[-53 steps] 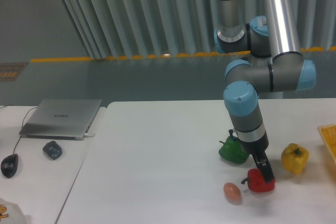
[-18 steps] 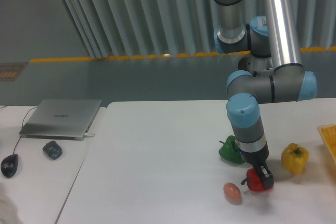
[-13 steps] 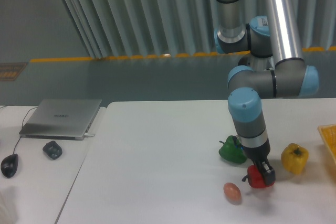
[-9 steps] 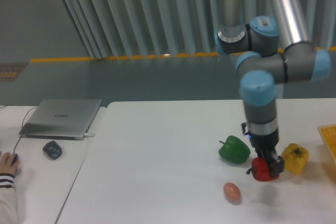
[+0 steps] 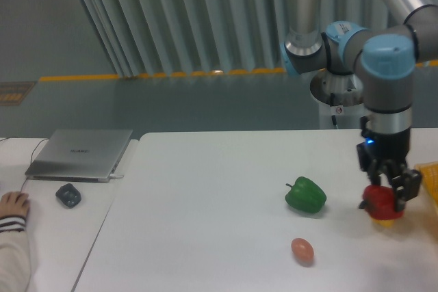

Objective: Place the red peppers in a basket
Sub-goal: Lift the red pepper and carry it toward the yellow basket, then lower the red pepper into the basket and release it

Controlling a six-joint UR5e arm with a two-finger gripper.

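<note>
1. Between the dark fingers of the gripper (image 5: pixel 387 190), the red pepper (image 5: pixel 378 199) is clamped, and it hangs above the white table (image 5: pixel 205 223).
2. Directly under the held pepper, a patch of the yellow pepper (image 5: pixel 387 220) shows; most of it is hidden behind the red one, and whether the two touch cannot be told.
3. Just to the right of the gripper, at the picture's edge, a sliver of the orange-yellow basket (image 5: pixel 431 179) is visible, near the held pepper but apart from it.
4. Well to the left of the gripper, the green pepper (image 5: pixel 306 195) lies on the table with its stem pointing left.
5. Below and left of the gripper, nearer the camera than the green pepper, a small pinkish-brown egg-shaped item (image 5: pixel 302 251) rests on the table, apart from everything else.
6. Above the gripper, the grey arm (image 5: pixel 387 94) with light blue joint caps rises straight up, so the gripper points down.
7. Far to the left of the gripper, on a neighbouring desk, a closed silver laptop (image 5: pixel 81 153) lies flat, with a small dark object (image 5: pixel 68 195) just in front of it.
8. At the far left edge, a person's hand (image 5: pixel 14 204) rests on that desk, a striped cuff at the wrist.
</note>
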